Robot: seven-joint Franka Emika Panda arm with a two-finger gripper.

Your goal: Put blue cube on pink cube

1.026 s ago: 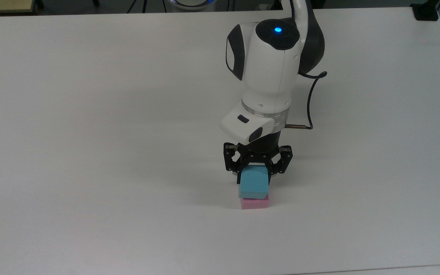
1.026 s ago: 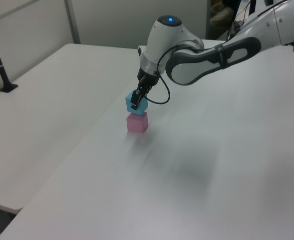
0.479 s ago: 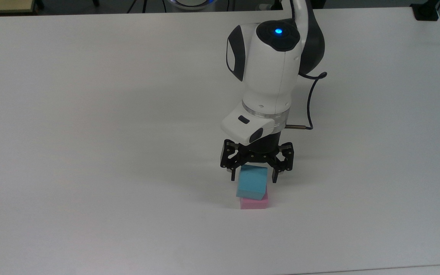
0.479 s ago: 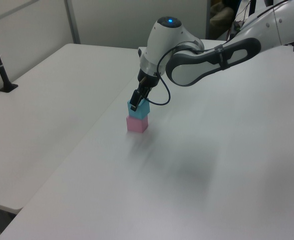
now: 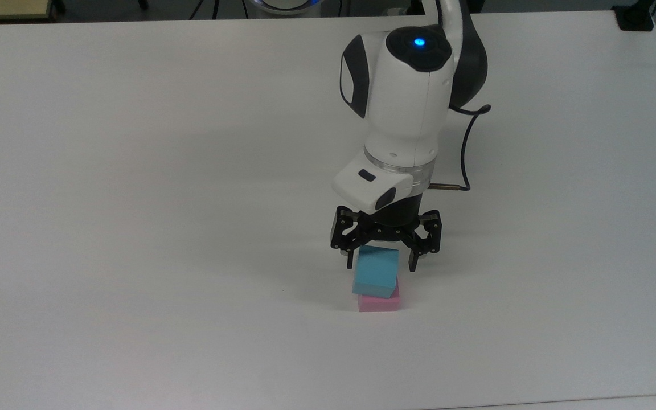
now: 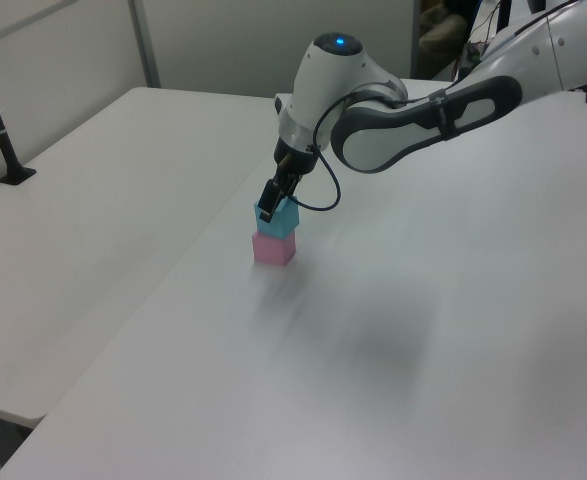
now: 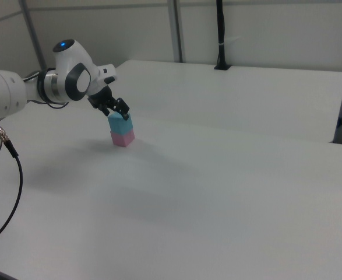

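- Hovering over the stack, the gripper (image 5: pixel 384 263) is standing with its fingers spread, one on each side of the upper part of the blue cube (image 5: pixel 376 274) and gripping nothing.
- The blue cube is sitting directly below the gripper, resting on the pink cube (image 5: pixel 380 303); in the top view it is turned slightly against the pink cube, with its lower corner overhanging a little toward the top view's left.
- The pink cube is lying flat on the white table (image 5: pixel 134 171), directly under the blue cube and furthest below the fingers.
- Judged from this layout, the placing step is ending and the release is taking effect; the stack appears to be standing by itself.
- The next move is calling for a straight lift of the gripper, keeping the fingers wide so neither pad is dragging a cube face and twisting the stack.
- Open room is lying on every side of the gripper: bare table is surrounding the stack, and the table edges are well apart from it in the left view (image 6: pixel 276 221) and the right view (image 7: pixel 121 123).
- The black cable (image 5: pixel 463 148) is hanging beside the wrist, above and away from the cubes.
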